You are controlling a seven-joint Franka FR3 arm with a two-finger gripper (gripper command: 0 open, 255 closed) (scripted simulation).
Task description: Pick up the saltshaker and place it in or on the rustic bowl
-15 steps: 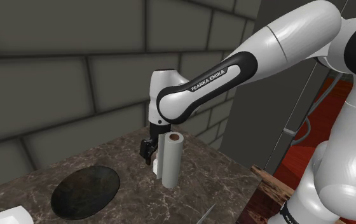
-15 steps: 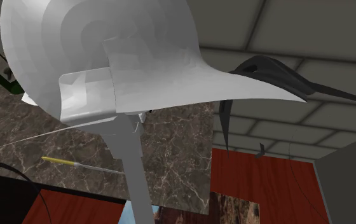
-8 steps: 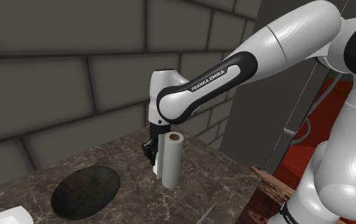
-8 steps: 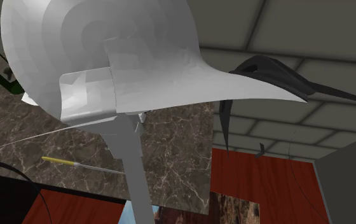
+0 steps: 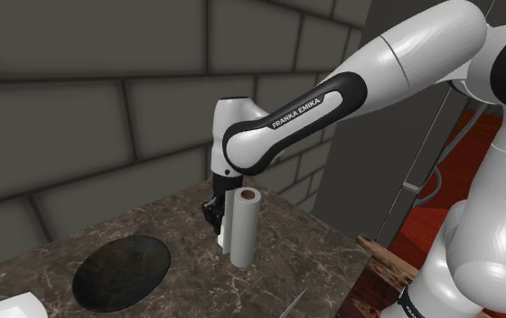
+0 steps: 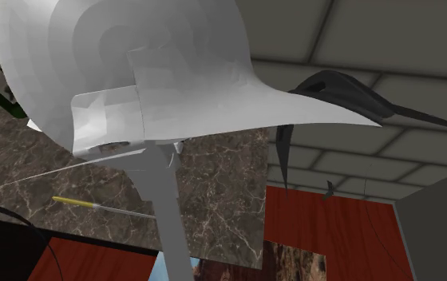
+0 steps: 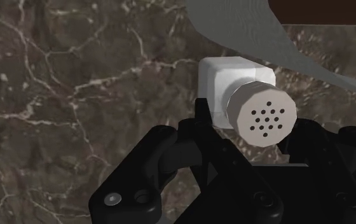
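Straddling white square-bodied saltshaker (image 7: 234, 83) with perforated round cap, long axis upright: all-black gripper (image 7: 250, 127); clamped or just around, cannot tell. Lower left, shoulder view: dark round bowl (image 5: 121, 271).

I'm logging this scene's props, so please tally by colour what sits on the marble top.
White or pale grey: 3 (saltshaker, tall roll, white thing cut off at the corner)
Dark: 1 (bowl)
Yellow: 1 (thin stick)
Total: 5
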